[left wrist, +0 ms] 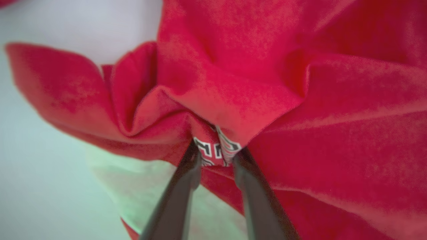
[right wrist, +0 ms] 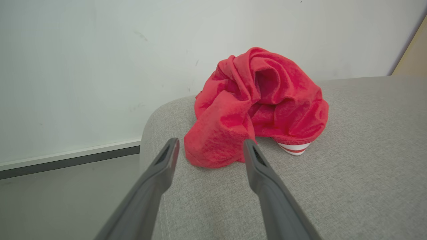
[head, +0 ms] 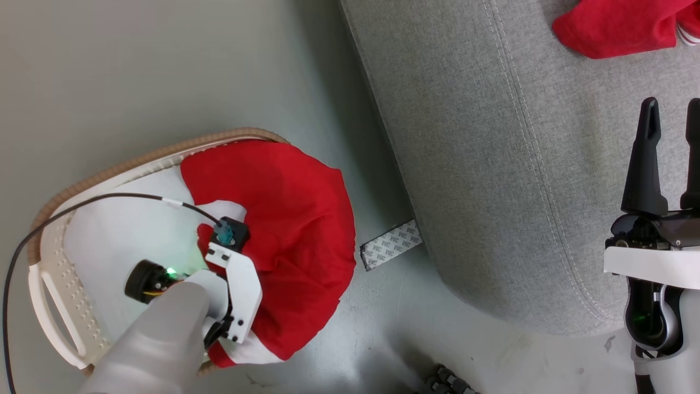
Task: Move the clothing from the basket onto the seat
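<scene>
A red garment (head: 295,219) lies piled in the white basket (head: 109,169) with the tan rim, spilling over its right side. My left arm reaches down into it. My left gripper (left wrist: 217,151) is closing on a bunched fold of this clothing (left wrist: 253,100) that carries a black-and-white printed label. A second red garment (head: 618,27) with striped white trim lies crumpled on the grey seat (head: 492,164). My right gripper (head: 672,106) hovers open over the seat (right wrist: 367,150), with that garment (right wrist: 260,106) just beyond its fingertips and nothing between them.
The bare white inside shows in the basket's left part. On the floor between basket and seat sits a strip of printed tape (head: 391,243). A black cable (head: 82,205) loops over the basket. The pale wall (right wrist: 100,66) stands behind the seat's far edge.
</scene>
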Tool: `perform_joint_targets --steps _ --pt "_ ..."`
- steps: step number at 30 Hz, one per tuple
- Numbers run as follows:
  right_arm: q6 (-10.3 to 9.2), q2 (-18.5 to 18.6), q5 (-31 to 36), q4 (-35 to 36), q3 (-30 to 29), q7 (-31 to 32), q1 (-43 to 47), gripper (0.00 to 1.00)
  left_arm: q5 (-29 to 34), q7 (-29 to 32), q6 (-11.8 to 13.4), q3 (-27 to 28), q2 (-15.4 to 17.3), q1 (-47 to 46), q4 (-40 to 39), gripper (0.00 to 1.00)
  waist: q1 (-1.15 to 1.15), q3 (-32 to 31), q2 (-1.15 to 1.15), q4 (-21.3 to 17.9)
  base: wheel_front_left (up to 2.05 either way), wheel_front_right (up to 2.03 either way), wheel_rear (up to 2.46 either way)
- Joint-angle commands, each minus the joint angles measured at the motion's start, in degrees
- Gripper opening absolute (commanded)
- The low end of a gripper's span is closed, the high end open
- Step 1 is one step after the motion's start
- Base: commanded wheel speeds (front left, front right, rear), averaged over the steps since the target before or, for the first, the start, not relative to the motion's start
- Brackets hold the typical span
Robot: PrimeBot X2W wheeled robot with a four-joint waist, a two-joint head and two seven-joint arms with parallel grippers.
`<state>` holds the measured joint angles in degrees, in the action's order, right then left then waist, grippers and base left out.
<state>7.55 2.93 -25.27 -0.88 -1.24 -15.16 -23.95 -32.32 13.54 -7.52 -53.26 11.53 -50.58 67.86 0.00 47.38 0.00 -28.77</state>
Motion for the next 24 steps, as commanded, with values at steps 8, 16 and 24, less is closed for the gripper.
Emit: perform_joint_targets --steps 8,16,24 --pt "-0.13 0.0 0.1 -0.6 0.5 0.0 -0.5 1.0 -3.7 -1.8 0.1 -3.4 1.7 -1.0 -1.3 0.0 0.0 -0.3 0.0 0.0 0.0 0.0 0.0" --pt "-0.13 -0.1 0.5 -1.5 1.4 0.0 -2.0 1.0 -7.1 -5.6 0.1 -5.1 2.1 -1.0 -1.2 0.0 0.0 -2.7 0.0 -0.5 0.0 0.0 0.0" --pt "-0.13 0.0 3.9 -2.6 -0.1 0.0 -0.9 1.0 -10.7 -11.4 0.1 -5.6 -0.5 1.5 -1.3 0.0 0.0 -11.0 0.0 2.7 0.0 0.0 0.0"
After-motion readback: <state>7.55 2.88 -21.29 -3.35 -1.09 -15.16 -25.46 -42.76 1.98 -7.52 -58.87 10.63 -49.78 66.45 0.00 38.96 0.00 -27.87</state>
